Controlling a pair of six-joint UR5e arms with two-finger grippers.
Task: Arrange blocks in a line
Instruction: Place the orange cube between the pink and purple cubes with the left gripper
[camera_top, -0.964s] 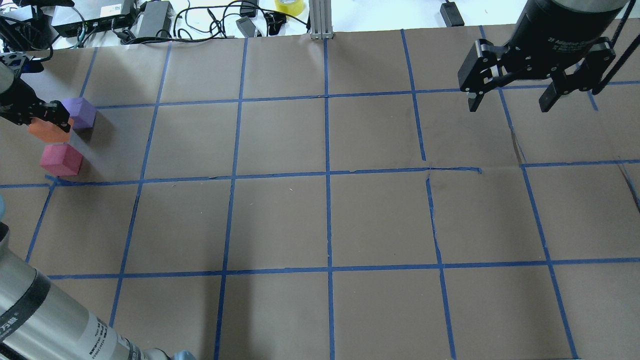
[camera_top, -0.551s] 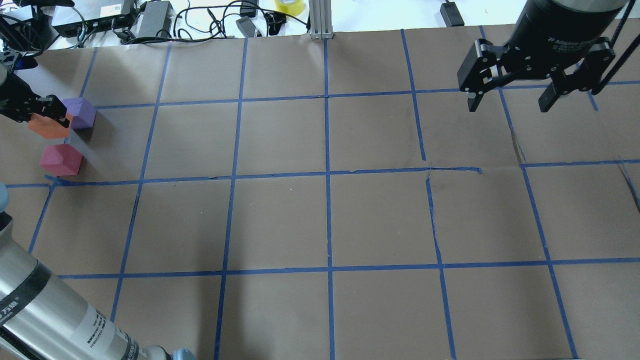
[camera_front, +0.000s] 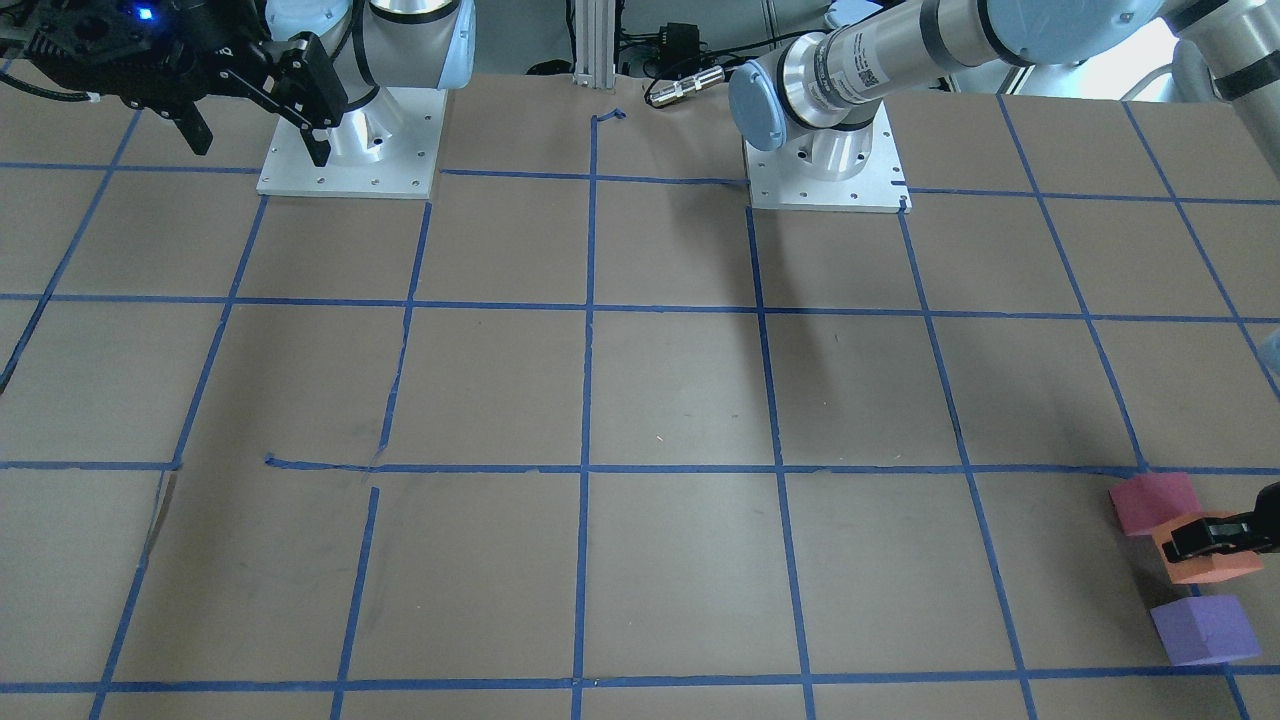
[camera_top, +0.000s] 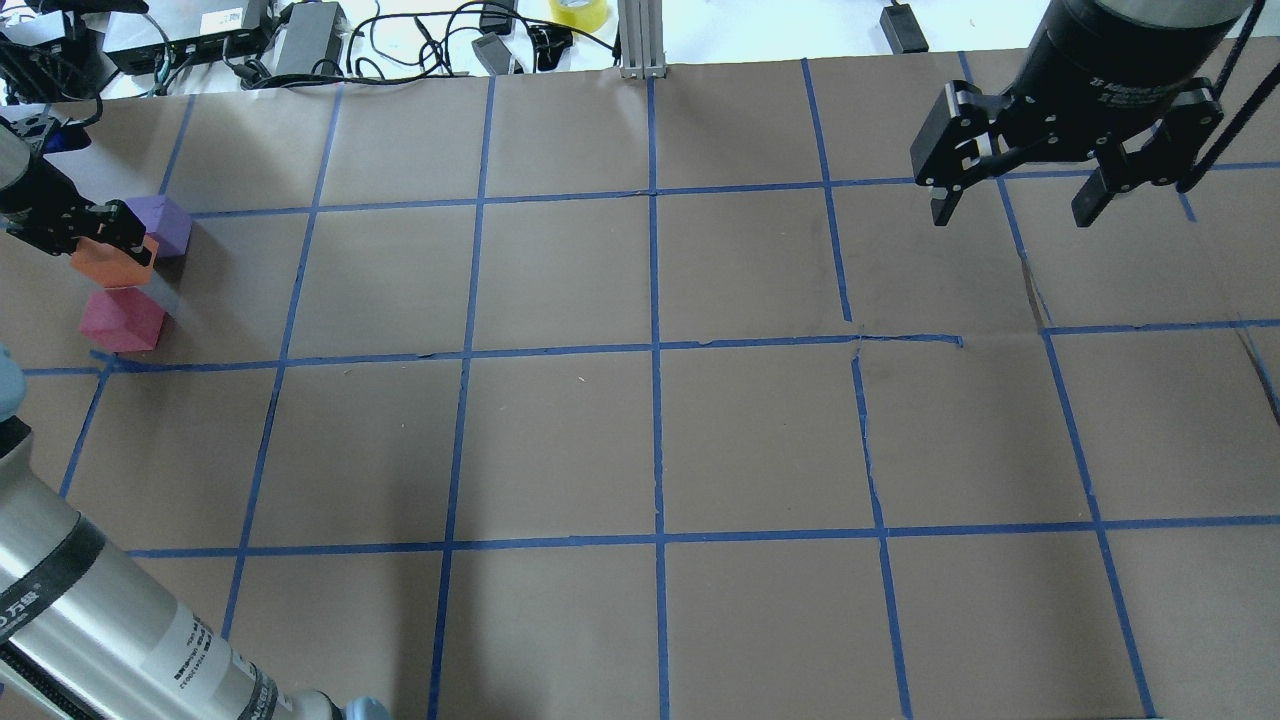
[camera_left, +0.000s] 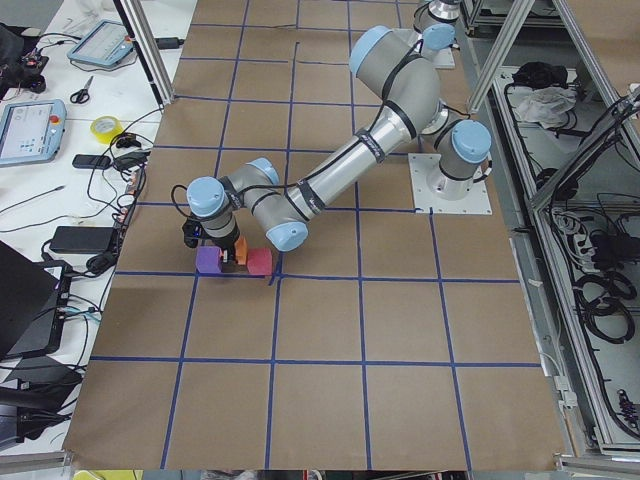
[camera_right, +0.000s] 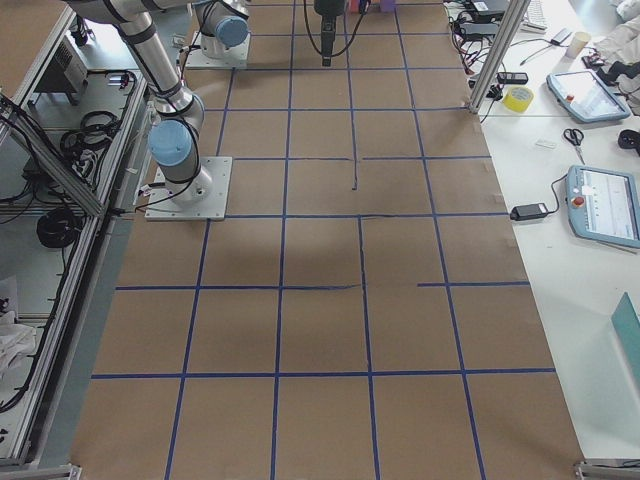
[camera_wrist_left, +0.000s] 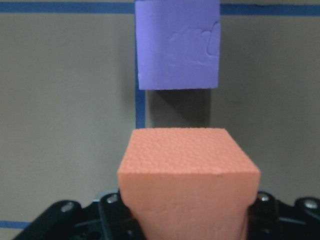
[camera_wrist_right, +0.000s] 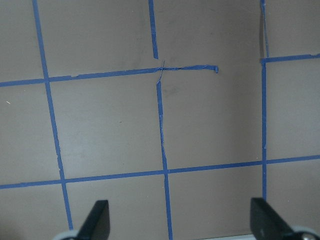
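Observation:
My left gripper (camera_top: 95, 240) is shut on the orange block (camera_top: 115, 265) at the table's far left. It holds the block between the purple block (camera_top: 160, 222) and the pinkish-red block (camera_top: 122, 320), close to both. In the left wrist view the orange block (camera_wrist_left: 189, 175) sits between the jaws, with the purple block (camera_wrist_left: 178, 45) just ahead and a small gap between them. The front-facing view shows the pinkish-red block (camera_front: 1152, 502), the orange block (camera_front: 1210, 568) and the purple block (camera_front: 1205, 630) in a rough row. My right gripper (camera_top: 1010, 195) is open and empty, high over the far right.
Brown paper with a blue tape grid (camera_top: 655, 350) covers the table. Cables, power bricks and a yellow tape roll (camera_top: 578, 10) lie beyond the far edge, beside an aluminium post (camera_top: 640, 40). The two arm bases (camera_front: 345, 150) stand on my side.
My left gripper has shifted the orange block slightly to the right, more in line between the purple and pinkish-red blocks. The right gripper has hardly moved.

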